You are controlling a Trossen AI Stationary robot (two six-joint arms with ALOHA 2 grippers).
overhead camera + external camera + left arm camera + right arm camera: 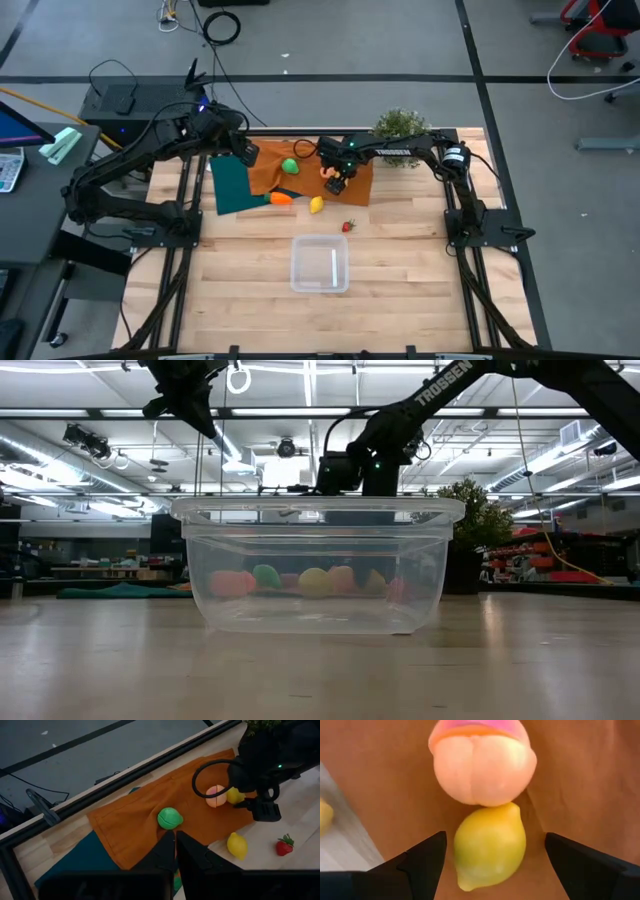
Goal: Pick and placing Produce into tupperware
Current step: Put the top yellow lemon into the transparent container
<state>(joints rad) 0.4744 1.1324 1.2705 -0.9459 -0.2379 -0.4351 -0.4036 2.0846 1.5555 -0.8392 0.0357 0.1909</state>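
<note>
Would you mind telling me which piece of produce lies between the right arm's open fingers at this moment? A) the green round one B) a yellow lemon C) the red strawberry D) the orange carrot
B: in the right wrist view a yellow lemon lies between the right gripper's spread fingers, on the orange cloth just below the pale apple.

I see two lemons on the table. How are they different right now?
One lemon lies on the orange cloth, touching the pale apple; the other lemon lies on bare wood off the cloth, touching nothing. The first sits between the right gripper's open fingers; the second has no gripper around it. Both are small and yellow, and neither is in the container.
</note>
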